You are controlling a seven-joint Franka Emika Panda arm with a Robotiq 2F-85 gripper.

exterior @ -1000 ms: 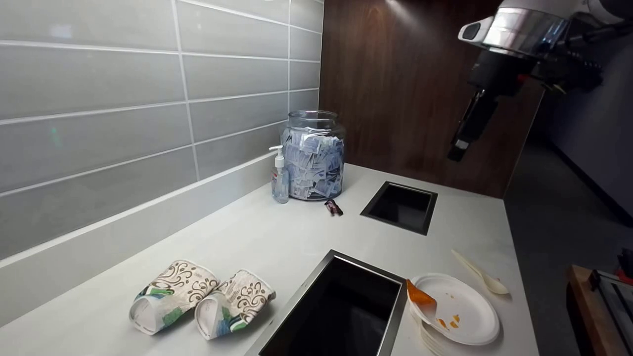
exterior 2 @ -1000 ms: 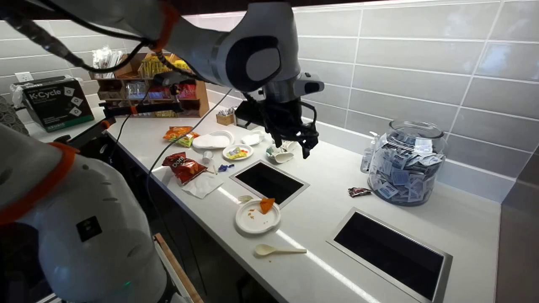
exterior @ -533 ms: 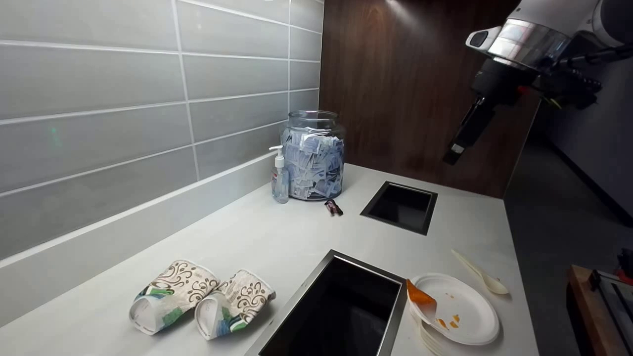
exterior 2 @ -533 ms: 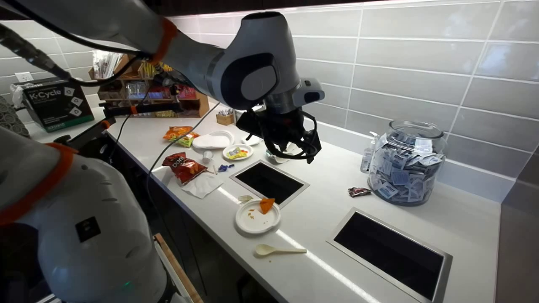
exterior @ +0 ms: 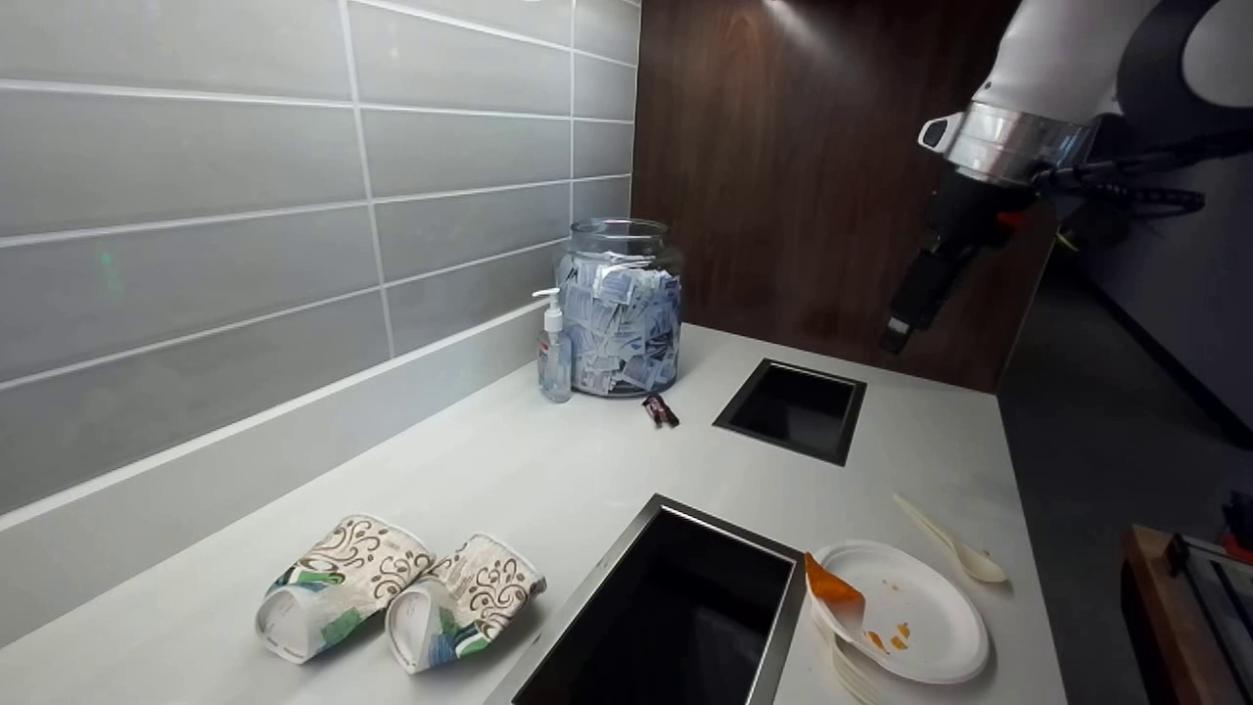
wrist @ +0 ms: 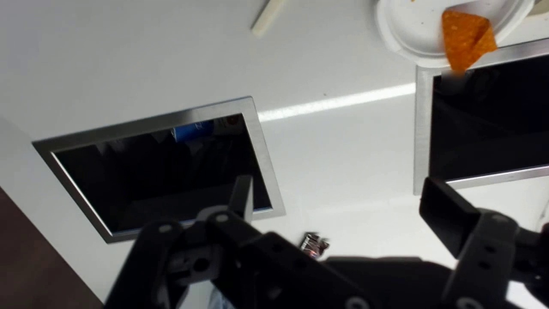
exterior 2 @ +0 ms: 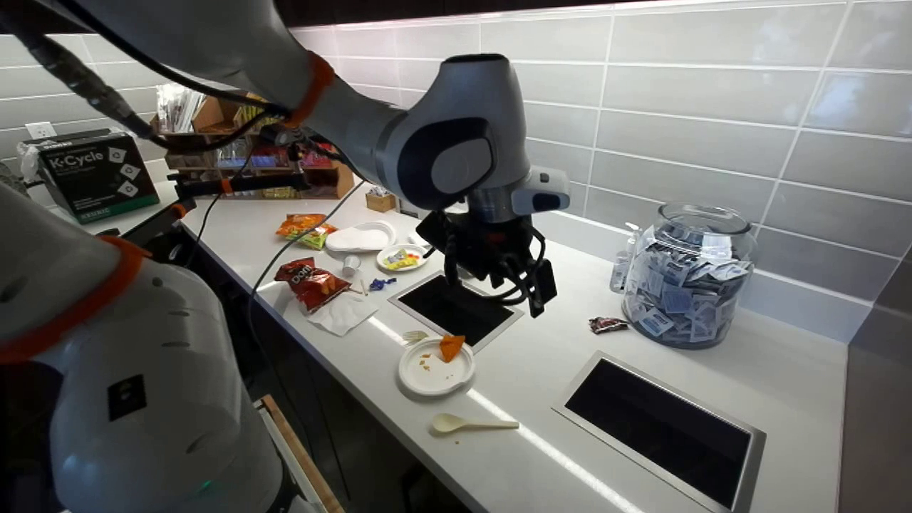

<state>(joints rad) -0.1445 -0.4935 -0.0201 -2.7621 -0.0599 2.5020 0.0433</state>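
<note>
A: Where do you start?
B: At the left of an exterior view. The paper plate [exterior 2: 440, 381] carries a tortilla chip [exterior 2: 452, 348] that juts past its rim toward the left-hand steel-framed opening [exterior 2: 420, 314]. I'd stay high there; a low pass could knock the chip.
A: And the gripper [wrist: 339, 199]?
B: Right of the plate, aloft over the counter [exterior 2: 545, 363]. Its jaws are released, spread wide and holding nothing. To handle this well, I'd move slowly, with both jaws level.
A: Which loose thing is nearest?
B: Probably the dark-red candy packet [exterior 2: 608, 325], farther right; the wrist view frames it between the jaws, well below them. Whether it's full, I can't tell. It looks light, so a brush would likely shift it.
A: Edges?
B: The most room, I judge, is the strip of counter between the left-hand opening and the right-hand steel-framed opening [exterior 2: 748, 467], which lies on the near side. On the far side, a pump bottle [exterior 2: 621, 267] and then the glass jar [exterior 2: 712, 226] of sachets [exterior 2: 680, 281] narrow things, and the dark wood panel [exterior: 783, 196] bounds the right end.
</note>
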